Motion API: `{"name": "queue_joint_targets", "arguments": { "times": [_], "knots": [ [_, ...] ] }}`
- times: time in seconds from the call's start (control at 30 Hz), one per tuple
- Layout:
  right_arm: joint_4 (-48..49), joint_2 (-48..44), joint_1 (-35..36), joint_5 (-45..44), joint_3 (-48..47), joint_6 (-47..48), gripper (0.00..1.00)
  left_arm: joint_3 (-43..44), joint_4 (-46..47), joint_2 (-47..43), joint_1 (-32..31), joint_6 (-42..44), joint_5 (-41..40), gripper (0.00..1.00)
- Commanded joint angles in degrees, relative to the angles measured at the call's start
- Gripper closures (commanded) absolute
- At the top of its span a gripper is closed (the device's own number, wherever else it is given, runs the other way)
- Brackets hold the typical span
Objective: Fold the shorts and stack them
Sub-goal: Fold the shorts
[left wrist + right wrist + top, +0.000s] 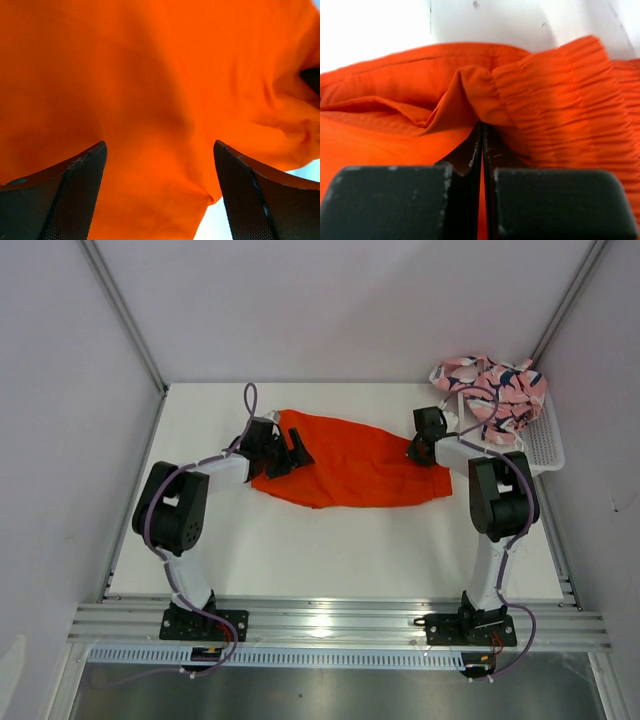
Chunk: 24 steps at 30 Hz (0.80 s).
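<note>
Top view, read from left to right. The left tool (291,454) sits at the left end of the orange shorts (350,475). In its wrist view you see the two fingers spread wide, with orange cloth filling the frame between and beyond them. It has hold of nothing, and you cannot tell whether the finger pads touch the fabric.

The orange shorts lie in the middle of the white tabletop (330,550). They are spread as a rumpled band whose long axis runs left to right, dipping slightly toward the lower right of the frame. Each end lies at one tool, so neither arm is the nearer one to the garment as a whole.

The right tool (422,451) sits at the right end. In its wrist view the fingers are pressed almost together, with a thin sliver of orange caught between them. The gathered waistband (570,110) bunches just above and to the right of the tips, so read this tool as pinching the cloth at the waistband.

Farther right, in the upper right of the frame, the pink printed shorts (490,385) are heaped in the white mesh basket (545,445). They lie beyond the right arm and are not yet folded.

Judgement: any fold along the band likely turns on the left tool. It lies over the free end and would need to close on that end before the long axis can be doubled over.
</note>
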<state>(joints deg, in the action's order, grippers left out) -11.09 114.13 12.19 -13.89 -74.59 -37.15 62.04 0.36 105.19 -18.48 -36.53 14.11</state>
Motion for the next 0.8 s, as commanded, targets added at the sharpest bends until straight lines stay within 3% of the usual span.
{"name": "queue_joint_targets", "arguments": {
  "times": [0.0,0.2,0.47,0.77],
  "knots": [
    [-1.74,0.04,1.17,-3.6,0.14,1.02,1.0,2.21,0.08,1.86,-0.33,-0.38,-0.31,0.11],
    [-3.23,-0.13,4.07,-6.06,0.67,1.11,1.0,1.5,-2.29,3.09,0.28,0.85,-1.28,0.1],
    [-2.88,0.04,9.08,-5.27,0.85,0.41,1.0,0.36,-3.52,2.92,6.96,3.57,0.04,0.1],
    [-7.36,1.72,22.96,-3.6,-7.58,-1.52,1.0,3.52,-7.3,0.81,15.31,5.5,-1.54,0.09]
  ]
}}
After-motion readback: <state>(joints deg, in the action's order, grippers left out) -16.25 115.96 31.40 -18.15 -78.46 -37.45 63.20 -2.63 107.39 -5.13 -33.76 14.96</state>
